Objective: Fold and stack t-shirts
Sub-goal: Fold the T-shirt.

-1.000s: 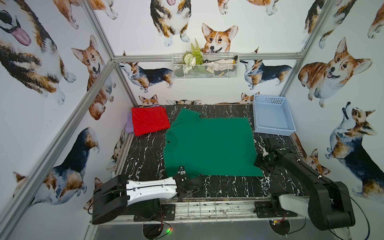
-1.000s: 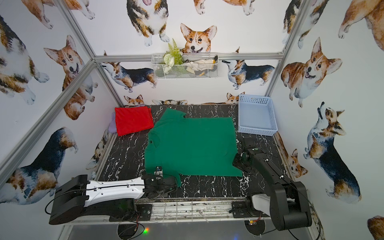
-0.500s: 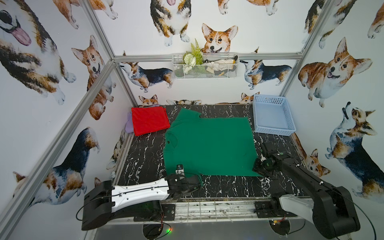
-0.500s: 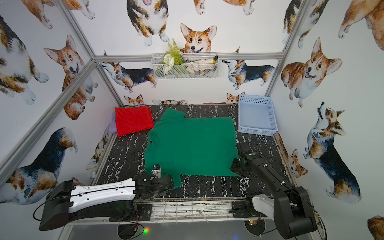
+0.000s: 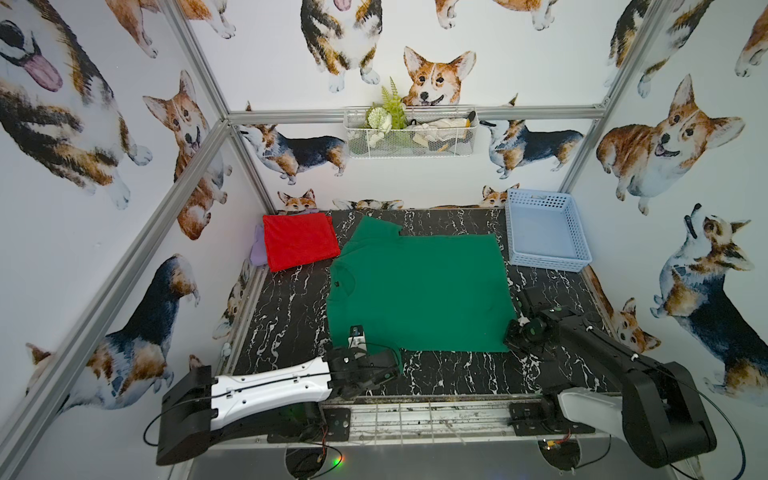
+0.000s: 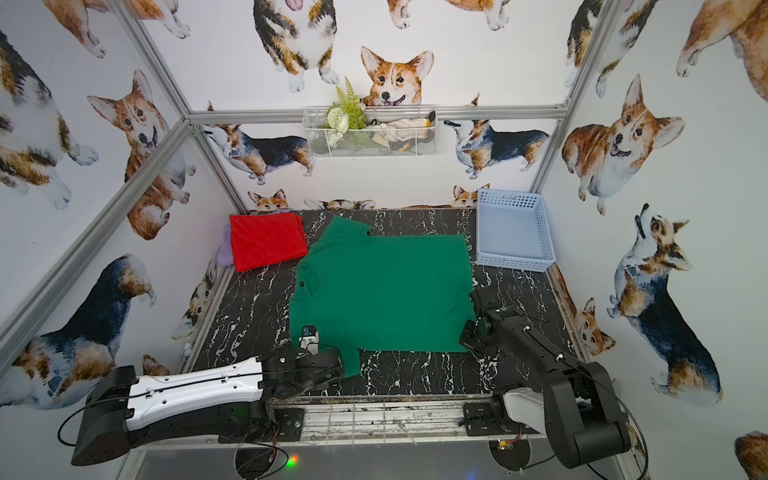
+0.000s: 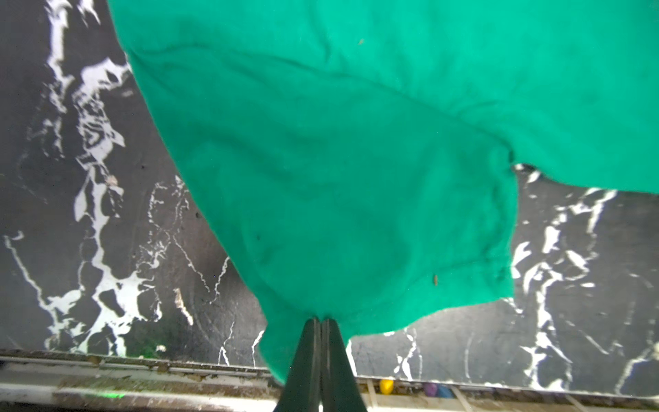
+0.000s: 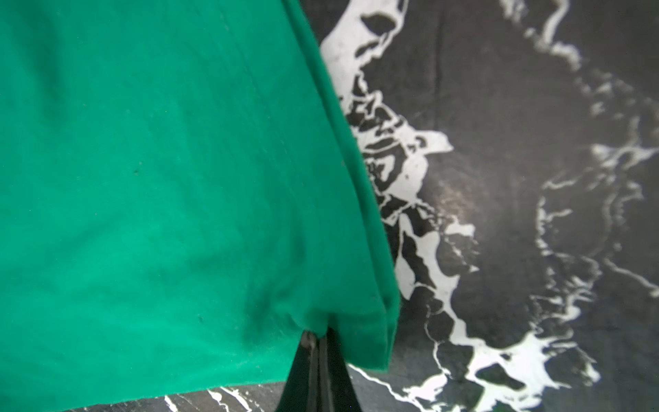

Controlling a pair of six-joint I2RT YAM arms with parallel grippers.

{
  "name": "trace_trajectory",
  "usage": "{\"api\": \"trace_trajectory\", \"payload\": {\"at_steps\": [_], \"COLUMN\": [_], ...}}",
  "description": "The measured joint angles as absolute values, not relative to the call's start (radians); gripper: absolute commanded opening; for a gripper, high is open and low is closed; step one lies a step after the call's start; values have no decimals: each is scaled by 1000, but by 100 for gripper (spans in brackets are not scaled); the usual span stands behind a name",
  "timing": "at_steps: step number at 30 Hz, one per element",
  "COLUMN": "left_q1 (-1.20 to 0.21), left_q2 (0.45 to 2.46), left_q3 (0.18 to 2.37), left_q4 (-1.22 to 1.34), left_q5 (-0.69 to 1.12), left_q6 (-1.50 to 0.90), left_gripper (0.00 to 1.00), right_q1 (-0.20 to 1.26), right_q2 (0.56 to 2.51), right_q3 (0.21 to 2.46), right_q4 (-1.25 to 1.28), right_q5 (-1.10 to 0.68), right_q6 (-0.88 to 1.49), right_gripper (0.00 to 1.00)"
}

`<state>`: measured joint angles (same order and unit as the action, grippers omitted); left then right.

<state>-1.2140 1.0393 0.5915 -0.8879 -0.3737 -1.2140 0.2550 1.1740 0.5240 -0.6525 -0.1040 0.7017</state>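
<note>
Corgi-print walls close in a black, white-veined marble counter (image 5: pixel 282 316). On it the dark green t-shirt (image 5: pixel 415 291) lies spread flat and face up near the middle, seen in both top views (image 6: pixel 382 291). Its long axis runs across the counter from side to side. The collar points toward the robot's left and the straight hem toward the right, close to the pale blue perforated basket (image 5: pixel 544 259) in the far right corner. One sleeve points at the back wall and the other at the front edge.

The left claw (image 7: pixel 321 323) has its fingers pressed together on the edge of the front sleeve. In the left wrist view, the cloth bunches into a small pucker at the tips. The right claw (image 8: pixel 319 335) is likewise pinched tight on the green shirt's front hem corner, where the doubled hem folds over beside it. In a top view, that claw (image 5: pixel 510 337) sits low at the counter, right at the cloth's corner.

A bright red t-shirt (image 5: pixel 299 241) lies folded into a rectangle in the far left corner, just beside the green collar. It sits on a lilac cloth (image 5: pixel 257 249) that peeks out at its left side.
</note>
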Motion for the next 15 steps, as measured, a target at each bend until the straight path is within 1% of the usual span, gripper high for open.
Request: {"api": "trace_trajectory", "payload": {"at_steps": [4, 7, 12, 15], "left_q1": [-1191, -1144, -1002, -907], "left_q2": [1044, 1053, 1113, 1138], "left_q3": [672, 748, 896, 949], "left_q4": [-908, -913, -892, -875], "left_q5": [-405, -426, -439, -430], "left_q6": [-1188, -1137, -988, -895], "left_gripper": [0, 0, 0, 0], "right_q1": [255, 255, 255, 251], "right_q2": [1160, 1145, 1131, 1143], "right_q3": [528, 551, 620, 678], "right_q4": [-657, -668, -701, -718], "right_q5": [-102, -94, -74, -57], "right_q6": [702, 701, 693, 681], "right_gripper": [0, 0, 0, 0]}}
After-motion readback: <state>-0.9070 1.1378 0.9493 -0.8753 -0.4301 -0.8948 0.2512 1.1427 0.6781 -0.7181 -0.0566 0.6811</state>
